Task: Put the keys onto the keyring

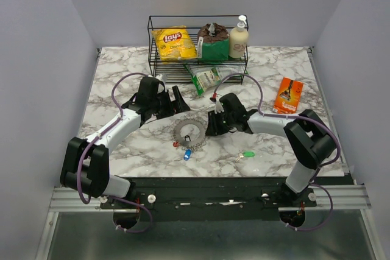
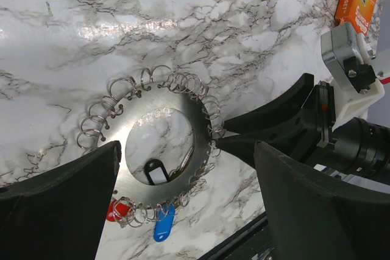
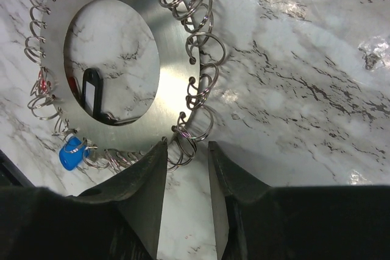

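The keyring (image 1: 188, 132) is a flat silvery disc with a big hole and wire coils round its rim. It also shows in the left wrist view (image 2: 195, 120) and the right wrist view (image 3: 164, 95). A blue key (image 1: 187, 154) (image 2: 163, 223) (image 3: 70, 155) and a red key (image 1: 177, 145) (image 2: 114, 211) hang from coils at its near edge. A green key (image 1: 247, 154) lies loose on the table to the right. My right gripper (image 1: 210, 127) (image 3: 186, 145) is narrowly open with one rim coil between its jaws. My left gripper (image 1: 175, 103) (image 2: 186, 168) is wide open above the ring and holds nothing.
A black tag (image 2: 156, 172) lies inside the disc's hole. A wire basket (image 1: 152, 59) at the back holds a Lay's bag (image 1: 173, 42), a dark pack and a bottle (image 1: 238, 38). A green packet (image 1: 207, 77) lies before it. An orange box (image 1: 289, 95) lies at the right.
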Motion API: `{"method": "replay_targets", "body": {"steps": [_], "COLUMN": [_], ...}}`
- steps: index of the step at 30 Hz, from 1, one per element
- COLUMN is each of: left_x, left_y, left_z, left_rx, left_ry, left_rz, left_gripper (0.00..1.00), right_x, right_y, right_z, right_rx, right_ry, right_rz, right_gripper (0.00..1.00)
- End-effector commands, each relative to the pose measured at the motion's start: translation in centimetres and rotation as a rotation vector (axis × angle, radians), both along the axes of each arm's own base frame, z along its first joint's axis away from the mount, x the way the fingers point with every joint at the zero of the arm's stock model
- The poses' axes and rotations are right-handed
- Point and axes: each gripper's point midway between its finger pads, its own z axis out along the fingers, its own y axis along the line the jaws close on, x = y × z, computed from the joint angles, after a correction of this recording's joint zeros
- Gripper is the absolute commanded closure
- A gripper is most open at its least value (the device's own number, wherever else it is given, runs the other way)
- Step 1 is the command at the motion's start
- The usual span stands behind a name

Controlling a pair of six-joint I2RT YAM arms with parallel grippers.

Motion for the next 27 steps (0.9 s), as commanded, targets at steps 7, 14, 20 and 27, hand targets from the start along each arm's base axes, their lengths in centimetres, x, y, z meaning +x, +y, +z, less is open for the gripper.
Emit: {"method": "replay_targets", "body": {"steps": [7,14,20,27], "left_x": [-0.17,-0.32,-0.42,-0.42], "left_y": [0.06,0.11,0.27,0.18], "left_z": [0.54,0.55,0.11,0.11], "left_rx": [0.002,0.006,0.013,0.012], "left_ry": [-0.019,-0.019,-0.011,-0.013], "left_rz": [-0.015,-0.015,-0.013,-0.017], "left_gripper": [0.01,0.01,0.01,0.01], "right_x": [0.14,0.17,0.06,0.20], "right_y": [1.32,1.27,0.89,0.68], "right_z": [0.96,0.87,0.81,0.70], "right_rx": [0.077,0.076,0.064,0.042], "right_ry": [-0.007,-0.009,-0.016,-0.024], "right_rz": [0.034,0.029,0.027,0.035], "right_gripper": [0.64,0.70,0.76,0.89]}}
